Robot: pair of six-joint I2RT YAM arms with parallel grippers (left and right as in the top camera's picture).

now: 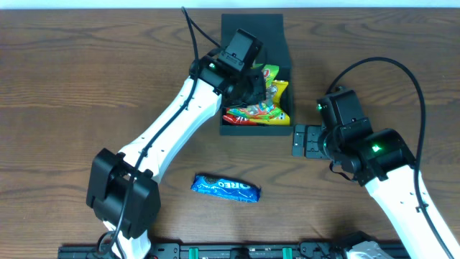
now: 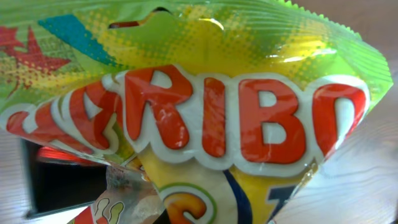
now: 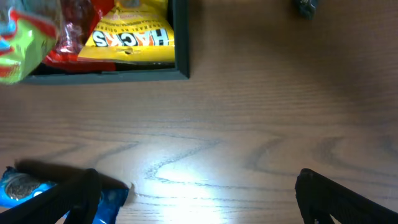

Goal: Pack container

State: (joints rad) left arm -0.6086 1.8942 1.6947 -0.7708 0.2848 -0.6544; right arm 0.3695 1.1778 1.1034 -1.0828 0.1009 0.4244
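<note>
Under the left gripper (image 1: 248,80) sits the box (image 1: 255,130), open side up, so the Haribo bag (image 2: 205,118) hangs straight above the snacks already inside. Left fingers are out of sight in the left wrist view since the bag fills it, but they are closed tight and seem to be pinching the bag well below its top edge. The release probably needs only a short drop, with the box walls just outside the bag on either side. Right gripper (image 3: 199,198) is spread wide, holds nothing, and hovers well above the table (image 1: 86,86) just off the box's near right corner. Oreo (image 1: 225,188) lies flat on the table, well apart from the box. Its long axis runs roughly across the table, and it sits just past one right finger, partly hidden behind it in the right wrist view. The right arm is free and looks the nearer one for it. Nothing stands between. A yellow packet (image 3: 134,37) and a red packet (image 3: 78,28) crowd the box corner ahead of the right fingers.
</note>
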